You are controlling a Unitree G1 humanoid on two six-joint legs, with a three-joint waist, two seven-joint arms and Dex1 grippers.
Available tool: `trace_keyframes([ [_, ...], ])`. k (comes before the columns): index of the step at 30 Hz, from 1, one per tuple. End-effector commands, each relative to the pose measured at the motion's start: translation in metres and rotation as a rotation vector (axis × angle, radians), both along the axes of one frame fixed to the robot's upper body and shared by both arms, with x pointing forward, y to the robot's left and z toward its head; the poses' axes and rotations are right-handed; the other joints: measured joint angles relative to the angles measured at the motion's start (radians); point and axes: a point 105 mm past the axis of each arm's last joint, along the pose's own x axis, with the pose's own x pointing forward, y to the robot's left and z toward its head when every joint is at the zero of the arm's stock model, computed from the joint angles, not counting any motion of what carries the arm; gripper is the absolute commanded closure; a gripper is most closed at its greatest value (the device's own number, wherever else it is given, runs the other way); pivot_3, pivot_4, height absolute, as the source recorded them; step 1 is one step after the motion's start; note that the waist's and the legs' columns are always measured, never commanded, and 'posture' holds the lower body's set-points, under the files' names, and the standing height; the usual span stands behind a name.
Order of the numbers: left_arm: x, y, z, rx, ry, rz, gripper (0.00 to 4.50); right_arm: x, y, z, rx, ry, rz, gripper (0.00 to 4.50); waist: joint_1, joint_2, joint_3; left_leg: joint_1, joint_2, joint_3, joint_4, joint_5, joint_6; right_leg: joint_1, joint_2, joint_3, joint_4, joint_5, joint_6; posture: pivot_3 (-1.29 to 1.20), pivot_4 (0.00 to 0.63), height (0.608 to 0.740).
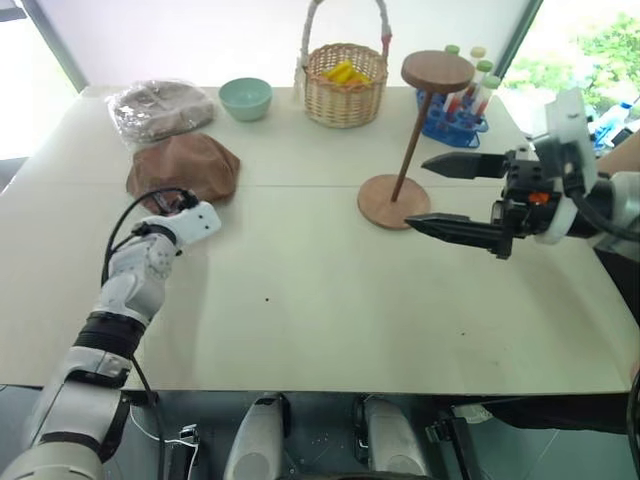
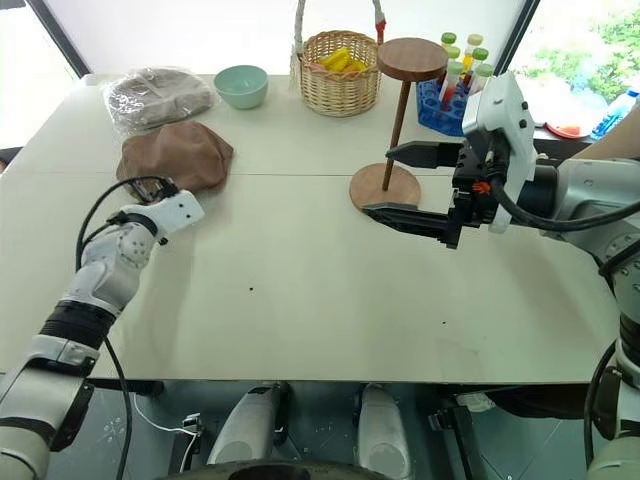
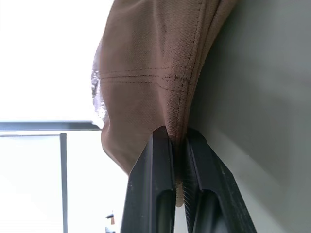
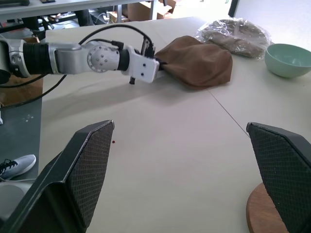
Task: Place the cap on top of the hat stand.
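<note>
The brown cap (image 1: pixel 185 165) lies flat on the white table (image 1: pixel 300 320) at the left rear. My left gripper (image 3: pixel 176 133) is shut on the cap's near edge, with the seamed brim pinched between its two black fingers; the right wrist view shows that same gripper (image 4: pixel 156 62) at the cap's (image 4: pixel 197 60) rim. Right of centre stands the wooden hat stand (image 1: pixel 410 150), its disc top bare. My right gripper (image 1: pixel 418 194) hovers open just to the right of the stand's round base, and nothing sits between its fingers (image 4: pixel 92 160).
Along the back of the table are a plastic-wrapped grey-brown bundle (image 1: pixel 160 107), a mint bowl (image 1: pixel 245 98), a handled wicker basket (image 1: pixel 345 85) with yellow items, and a blue rack of test tubes (image 1: pixel 455 115) right behind the stand.
</note>
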Motion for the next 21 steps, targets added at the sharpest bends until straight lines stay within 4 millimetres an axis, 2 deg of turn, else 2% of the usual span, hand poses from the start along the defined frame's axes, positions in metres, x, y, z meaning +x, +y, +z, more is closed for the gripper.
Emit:
trace_keyframes([
  [1,0.002,0.004,0.018,0.006,-0.055,-0.011,4.44,-0.005,-0.006,0.013,0.021,-0.026,-0.011,0.00,0.001,0.000,0.000,0.000,0.000,0.000,0.000,0.000,0.000,0.000,0.000,0.000,0.000,0.000,0.000,0.00,0.150,0.740],
  [4,0.005,0.002,0.040,0.013,-0.115,-0.034,4.44,-0.003,-0.014,0.020,0.026,-0.040,-0.041,0.00,0.001,-0.001,0.000,0.000,0.000,0.000,0.000,0.000,0.000,0.000,0.000,0.000,0.000,0.000,0.000,0.00,0.150,0.740],
  [8,0.008,0.001,0.078,0.034,-0.219,-0.072,4.44,0.005,-0.027,0.030,0.029,-0.099,-0.116,0.00,0.000,-0.001,0.001,-0.001,0.000,0.000,0.000,0.000,0.000,0.000,0.000,0.000,0.000,0.000,0.000,0.00,0.150,0.740],
  [13,0.010,-0.005,0.119,0.040,-0.329,-0.118,4.44,0.004,-0.037,0.032,0.020,-0.110,-0.144,0.00,0.000,-0.001,0.001,-0.001,0.000,0.000,0.000,0.000,0.000,-0.001,0.000,0.000,-0.001,0.001,0.001,0.00,0.150,0.740],
  [18,0.005,-0.034,0.202,-0.041,-0.553,-0.239,4.44,0.005,-0.062,0.040,0.017,-0.106,-0.235,0.00,0.002,-0.004,0.002,-0.003,0.000,0.000,0.001,0.000,0.000,-0.001,0.000,-0.001,-0.001,0.001,0.003,0.00,0.150,0.740],
  [21,0.000,-0.056,0.237,-0.092,-0.647,-0.327,4.44,0.002,-0.072,0.050,0.052,-0.111,-0.266,0.00,0.001,-0.004,0.002,-0.005,0.000,0.000,0.002,0.000,0.000,-0.002,0.000,0.000,-0.002,0.003,0.004,0.00,0.150,0.740],
])
